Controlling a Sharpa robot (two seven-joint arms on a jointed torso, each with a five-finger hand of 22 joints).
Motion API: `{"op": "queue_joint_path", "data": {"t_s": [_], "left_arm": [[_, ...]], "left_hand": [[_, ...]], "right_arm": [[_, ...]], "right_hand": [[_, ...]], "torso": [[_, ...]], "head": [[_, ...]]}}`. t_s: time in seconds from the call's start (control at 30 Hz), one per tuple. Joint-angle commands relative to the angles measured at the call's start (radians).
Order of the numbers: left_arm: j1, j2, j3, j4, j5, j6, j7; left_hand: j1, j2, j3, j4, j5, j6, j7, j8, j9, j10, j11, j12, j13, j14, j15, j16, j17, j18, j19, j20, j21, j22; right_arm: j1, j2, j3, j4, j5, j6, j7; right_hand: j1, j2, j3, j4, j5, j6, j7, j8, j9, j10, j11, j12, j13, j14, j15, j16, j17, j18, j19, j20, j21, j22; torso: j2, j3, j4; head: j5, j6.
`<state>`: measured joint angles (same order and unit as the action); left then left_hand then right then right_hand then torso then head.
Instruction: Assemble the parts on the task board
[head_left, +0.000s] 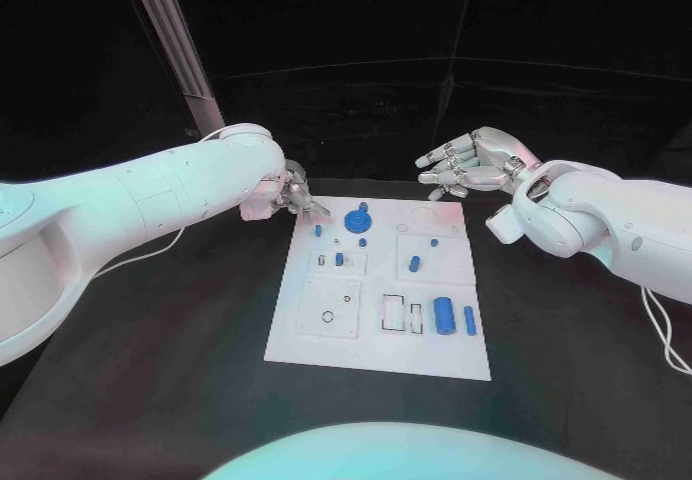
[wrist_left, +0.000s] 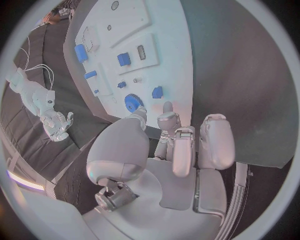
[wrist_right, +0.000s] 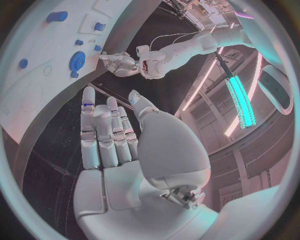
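Task board (head_left: 325, 335), one, lies mid-table w/ approx. nine blue parts on it: round gear (head_left: 358, 214) near far edge, two long cylinders (head_left: 444, 314) at near right, rest small; looks early, several outlined slots unfilled. Two hands, both holding nothing: right hand (head_left: 472, 162) raised off board's far right corner, fingers side by side and slightly curled; left hand (head_left: 290, 193) at far left corner, fingers curled in.

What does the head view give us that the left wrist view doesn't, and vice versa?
Head view alone: the slimmer of the two blue cylinders lying at the near end of the task board. Left wrist view alone: the left hand from behind, fingers curled in, nothing in them. Shared: the blue gear at the board's far end, small blue parts nearby, and the right hand, open off the board.
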<state>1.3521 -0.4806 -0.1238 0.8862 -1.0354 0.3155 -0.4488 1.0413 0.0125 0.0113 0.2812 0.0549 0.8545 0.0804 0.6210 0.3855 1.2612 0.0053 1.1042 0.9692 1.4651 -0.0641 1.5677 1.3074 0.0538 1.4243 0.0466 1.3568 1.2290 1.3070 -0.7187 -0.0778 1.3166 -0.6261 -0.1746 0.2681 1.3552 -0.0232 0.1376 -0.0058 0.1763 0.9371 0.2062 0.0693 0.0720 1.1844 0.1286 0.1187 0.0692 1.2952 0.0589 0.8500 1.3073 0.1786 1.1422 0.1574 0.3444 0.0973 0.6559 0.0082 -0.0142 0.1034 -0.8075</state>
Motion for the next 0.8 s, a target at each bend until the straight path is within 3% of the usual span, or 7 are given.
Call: {"op": "queue_joint_path", "data": {"t_s": [0.03, 0.47, 0.8], "left_arm": [[-0.001, 0.003, 0.000, -0.003, -0.022, 0.040, 0.028], [-0.020, 0.019, 0.000, -0.016, -0.023, 0.050, 0.038], [-0.024, 0.024, 0.000, -0.013, -0.023, 0.037, 0.044]], "left_hand": [[0.012, 0.000, -0.007, 0.000, -0.003, 0.011, -0.001, -0.005, -0.001, -0.003, 0.000, 0.004, 0.003, 0.106, 0.006, 0.003, 0.263, 0.018, 0.003, 0.005, 0.006, 0.002], [0.051, 0.019, -0.011, -0.009, -0.001, 0.020, -0.004, -0.006, -0.007, -0.001, -0.002, 0.007, 0.001, 0.106, 0.004, 0.003, 0.263, 0.017, 0.006, 0.004, 0.009, 0.008], [0.072, 0.026, -0.007, -0.016, -0.001, 0.025, -0.005, -0.006, -0.009, -0.001, -0.003, 0.009, 0.000, 0.106, 0.004, 0.003, 0.263, 0.017, 0.006, 0.003, 0.009, 0.008]], "right_arm": [[0.002, 0.002, 0.001, 0.000, -0.001, 0.001, 0.005], [0.002, 0.004, 0.001, -0.001, -0.001, 0.001, 0.004], [0.002, 0.006, 0.001, -0.002, -0.001, 0.002, 0.005]], "right_hand": [[-0.011, 0.001, 0.000, 0.006, 0.005, -0.005, -0.001, -0.002, 0.001, -0.005, -0.001, 0.003, -0.001, -0.004, 0.001, 0.003, 0.094, 0.003, 0.001, 0.003, -0.004, -0.001], [-0.011, 0.001, 0.000, 0.006, 0.005, -0.005, -0.001, -0.002, 0.001, -0.005, -0.001, 0.003, -0.001, -0.004, 0.001, 0.003, 0.094, 0.003, 0.001, 0.003, -0.004, -0.001], [-0.011, 0.001, 0.000, 0.006, 0.005, -0.005, -0.001, -0.002, 0.001, -0.005, -0.001, 0.003, -0.001, -0.004, 0.001, 0.003, 0.094, 0.003, 0.001, 0.003, -0.004, -0.001]], "torso": [[0.000, 0.0005, 0.0004], [0.000, 0.0010, 0.0008], [-0.001, 0.0014, 0.0018]], "head": [[0.002, 0.000], [-0.001, 0.009], [-0.003, 0.009]]}}
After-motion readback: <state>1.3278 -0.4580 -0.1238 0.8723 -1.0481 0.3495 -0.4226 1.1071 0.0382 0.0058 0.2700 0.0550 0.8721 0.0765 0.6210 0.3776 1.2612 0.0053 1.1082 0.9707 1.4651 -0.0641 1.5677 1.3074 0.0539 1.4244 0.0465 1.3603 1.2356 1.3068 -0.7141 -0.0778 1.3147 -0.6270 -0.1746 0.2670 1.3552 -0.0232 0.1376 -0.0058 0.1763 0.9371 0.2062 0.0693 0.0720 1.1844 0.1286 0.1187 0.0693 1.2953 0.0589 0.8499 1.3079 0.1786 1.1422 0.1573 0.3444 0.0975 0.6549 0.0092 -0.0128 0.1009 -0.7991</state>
